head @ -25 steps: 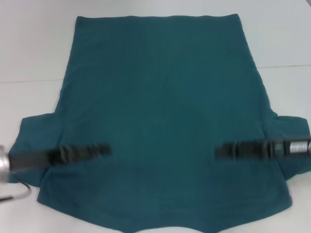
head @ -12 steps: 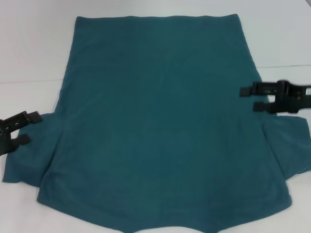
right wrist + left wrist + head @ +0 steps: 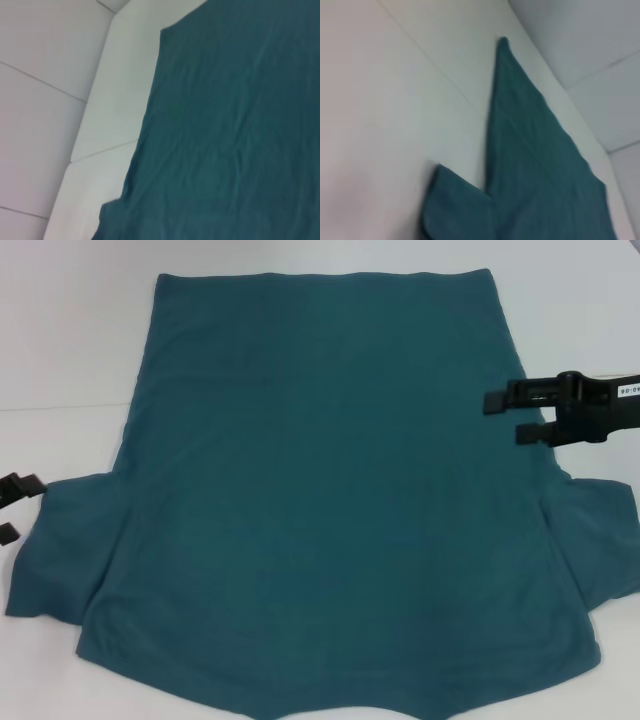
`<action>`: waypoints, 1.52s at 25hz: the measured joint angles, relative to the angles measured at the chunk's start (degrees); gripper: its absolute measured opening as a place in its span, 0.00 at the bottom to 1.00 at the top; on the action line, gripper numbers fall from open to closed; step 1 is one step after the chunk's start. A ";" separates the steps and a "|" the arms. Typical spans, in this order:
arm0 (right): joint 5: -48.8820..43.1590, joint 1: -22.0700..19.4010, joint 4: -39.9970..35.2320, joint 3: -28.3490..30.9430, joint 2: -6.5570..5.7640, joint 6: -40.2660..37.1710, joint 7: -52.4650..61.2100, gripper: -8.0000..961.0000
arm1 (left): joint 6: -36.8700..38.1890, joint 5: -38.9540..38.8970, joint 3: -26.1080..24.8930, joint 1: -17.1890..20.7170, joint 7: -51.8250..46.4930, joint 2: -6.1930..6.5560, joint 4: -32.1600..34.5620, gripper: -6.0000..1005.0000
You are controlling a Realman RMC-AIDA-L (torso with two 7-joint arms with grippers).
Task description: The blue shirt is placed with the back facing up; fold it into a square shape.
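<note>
Here the blue shirt (image 3: 330,490) lies spread flat on the white surface (image 3: 70,330), plain side up, with no fold in it yet; its long axis runs away from the robot, one straight end at the far side and both short sleeves splayed out toward the near side. The right end effector (image 3: 505,417) hovers at the shirt's right edge, just beyond the right sleeve (image 3: 595,540), its two fingers apart, empty, and pointing inward across the cloth. The left end effector (image 3: 12,508) sits at the left border of the head view, just outside the left sleeve (image 3: 60,550), fingers likewise apart and holding nothing. Each arm thus has its own sleeve nearest, the cloth lying inward from both. The wrist views show only cloth edge and bare surface. The likely first fold brings the sleeves and sides in toward the middle, so each end effector would need to drop to its nearer edge.
</note>
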 joint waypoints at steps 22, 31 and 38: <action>0.02 -0.51 0.17 -0.35 0.18 -0.01 -0.48 0.98 | -9.16 5.18 5.90 -1.61 4.91 -0.14 -4.39 0.89; 0.33 -0.17 0.13 -0.34 0.17 -0.32 -0.56 0.98 | -9.52 5.83 6.62 -2.06 4.39 -0.35 -3.86 0.77; 0.36 -0.18 -0.26 -0.13 0.05 -0.59 -0.57 0.98 | -9.56 5.87 6.84 -2.22 4.21 -0.26 -3.84 0.49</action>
